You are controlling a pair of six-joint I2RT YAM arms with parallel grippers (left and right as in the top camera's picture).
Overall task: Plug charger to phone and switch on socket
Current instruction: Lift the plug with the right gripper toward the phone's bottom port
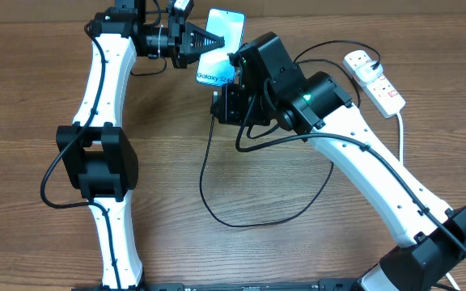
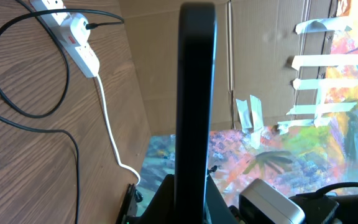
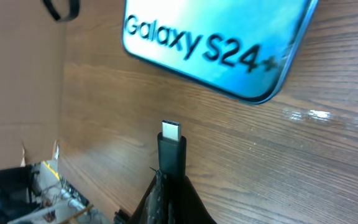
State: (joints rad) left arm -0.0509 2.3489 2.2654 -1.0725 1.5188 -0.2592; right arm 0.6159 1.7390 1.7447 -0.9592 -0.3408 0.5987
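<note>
My left gripper is shut on the phone, holding it off the table; its light blue screen reads "Galaxy S24". In the left wrist view the phone shows edge-on between the fingers. My right gripper is shut on the charger's connector, whose metal tip points at the phone a short gap away. The black charger cable loops over the table to its plug in the white socket at the far right; the socket also shows in the left wrist view.
The socket's thick white cord runs toward the front along the right side. The right arm crosses the table's right half and the left arm stands along the left. A cardboard wall lies beyond the table edge.
</note>
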